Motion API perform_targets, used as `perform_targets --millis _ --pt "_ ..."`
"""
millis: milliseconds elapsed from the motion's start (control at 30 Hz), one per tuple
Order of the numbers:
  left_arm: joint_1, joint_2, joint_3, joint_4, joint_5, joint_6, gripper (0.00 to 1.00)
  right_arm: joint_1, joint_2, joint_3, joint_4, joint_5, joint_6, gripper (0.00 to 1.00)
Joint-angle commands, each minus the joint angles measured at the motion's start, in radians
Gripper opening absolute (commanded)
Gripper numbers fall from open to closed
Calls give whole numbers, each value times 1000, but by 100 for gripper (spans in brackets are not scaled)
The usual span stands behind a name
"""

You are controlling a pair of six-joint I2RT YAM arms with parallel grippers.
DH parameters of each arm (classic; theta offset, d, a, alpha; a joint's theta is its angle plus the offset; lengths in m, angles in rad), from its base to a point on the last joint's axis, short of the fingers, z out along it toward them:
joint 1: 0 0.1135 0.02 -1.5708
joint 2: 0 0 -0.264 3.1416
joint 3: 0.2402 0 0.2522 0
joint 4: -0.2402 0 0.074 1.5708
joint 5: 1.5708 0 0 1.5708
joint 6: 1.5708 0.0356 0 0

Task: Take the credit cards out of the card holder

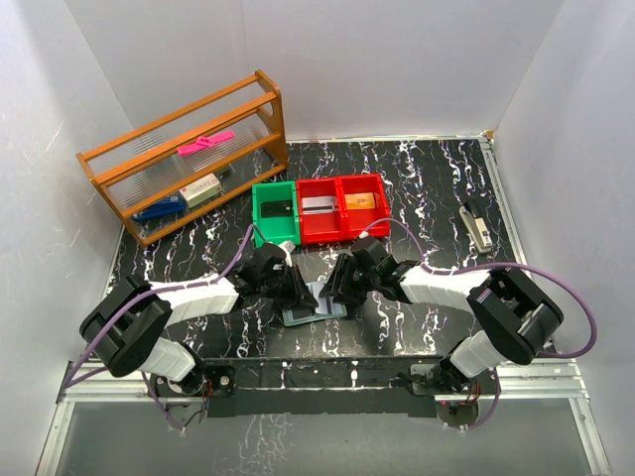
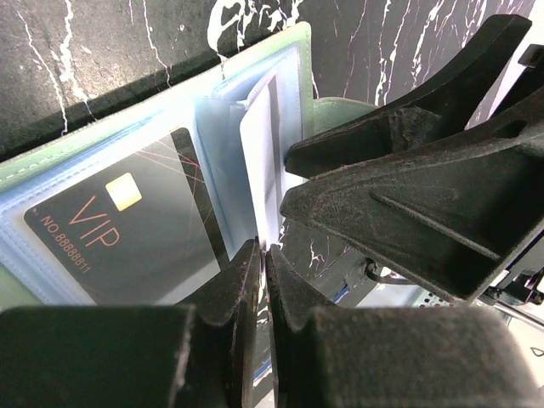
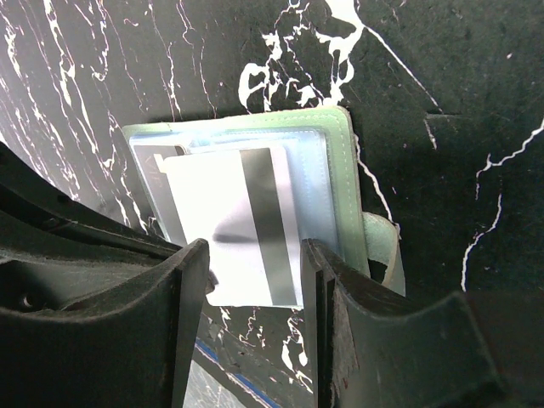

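The card holder (image 1: 316,309) lay open on the black marbled table (image 1: 437,178), near its front edge and between the two arms, well apart from the green bin (image 1: 259,213) and the red bins (image 1: 342,237) behind it. The left gripper (image 2: 263,253) was clenched to a thin slit on the lower end of a white card (image 3: 229,195). That card stood partly out of the holder's clear sleeves and tilted up off them, its dark magnetic stripe facing the right wrist camera. The right gripper (image 3: 253,255) was spread, one finger on either side of the card's long edges and the tips near the holder's edge; whether they touched the card or pressed the holder could not be told. A dark VIP card (image 2: 119,229) with a gold chip sat flat in a clear pocket of the holder's other half. Pale green edging ran round the sleeves, and a green strap (image 3: 382,255) stuck out just beside the right gripper's finger. A wooden rack (image 1: 184,149) stood at the table's far left.
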Motion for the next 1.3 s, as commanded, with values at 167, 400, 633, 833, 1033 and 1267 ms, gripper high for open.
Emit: perform_targets --millis 167,400,633,833,1033,1267 --pt "-1 -58 -3 -48 -4 10 6 1 5 -7 -39 59 -11 46" --pt "-2 -81 -5 -67 -15 21 6 2 -31 60 -68 64 -96 47" --pt "-2 -68 0 -46 -3 16 7 3 -39 85 -12 -20 -92 48" --pt "-2 -67 -3 -54 -18 7 25 4 -2 72 -48 12 -77 48" --pt "-2 -32 -7 -43 -19 0 42 3 9 44 -89 65 -66 48" --pt "-2 26 -2 12 6 -13 45 2 8 25 -88 76 -51 48"
